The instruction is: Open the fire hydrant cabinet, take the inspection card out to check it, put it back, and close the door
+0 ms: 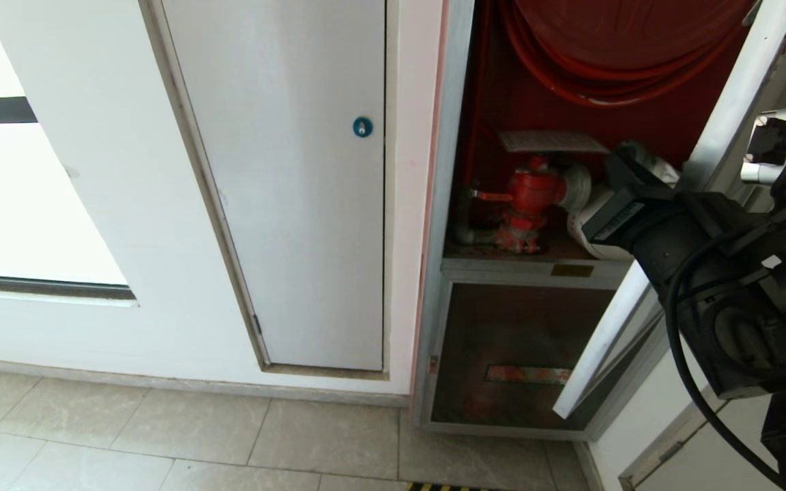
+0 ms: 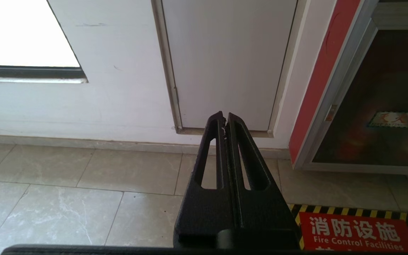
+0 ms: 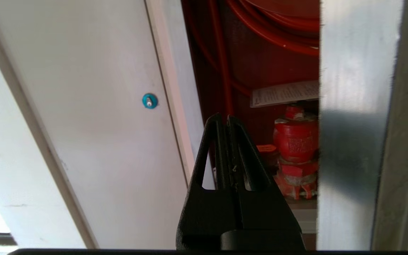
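Floor sign [image 2: 352, 232] read "Fire Control Facilities" on pale tiles [image 2: 66, 198]; both left gripper [image 2: 224, 122] and right gripper [image 3: 224, 122] were closed, empty.

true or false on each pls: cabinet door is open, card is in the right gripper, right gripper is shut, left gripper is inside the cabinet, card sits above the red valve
1. The door of the fire hydrant cabinet is open. True.
2. The inspection card is in the right gripper. False: the card lies inside the cabinet and the gripper holds nothing.
3. The right gripper is shut. True: its fingers are pressed together.
4. The left gripper is inside the cabinet. False: it is low, pointing at the floor tiles and white wall panel, outside the cabinet.
5. The card sits above the red valve. True.
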